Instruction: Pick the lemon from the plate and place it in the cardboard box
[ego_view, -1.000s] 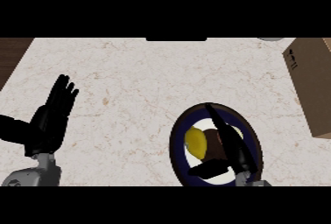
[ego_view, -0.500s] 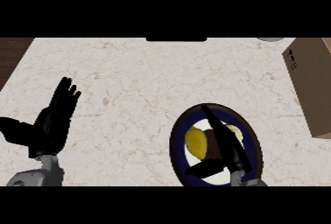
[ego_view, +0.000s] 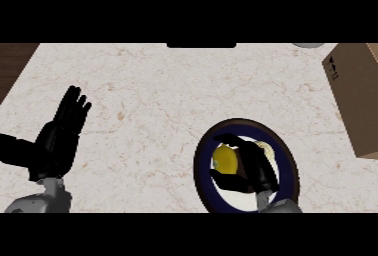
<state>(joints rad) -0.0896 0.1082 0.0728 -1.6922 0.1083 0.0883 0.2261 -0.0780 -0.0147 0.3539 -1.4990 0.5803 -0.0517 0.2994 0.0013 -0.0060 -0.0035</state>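
I had the right hand (ego_view: 251, 167) over the plate (ego_view: 284, 150), lower right of the table (ego_view: 162, 90). Its fingers (ego_view: 230, 139) & thumb were curling in above and below the lemon (ego_view: 224, 159) from the right side, not yet gripping it; nearly the whole fruit showed in the gap between them. Lemon sat within the plate's dark blue rim, over the pale middle. It rested on the plate.

Left hand (ego_view: 57, 140) was at the left side of the table, fingers straight and spread, pointing up the view, holding nothing, well apart from the plate. Grey forearm below it at the lower left edge.

Cardboard box (ego_view: 358, 100) stood at the right edge of the table, up & right of the plate, near it but not touching; only part of it was in view. Box inside not visible from my angle.

Dark wood strip (ego_view: 15, 62) showed beyond the table's upper left corner. Small pale round thing (ego_view: 308, 45) at top edge, near the box — couldn't tell what it was.
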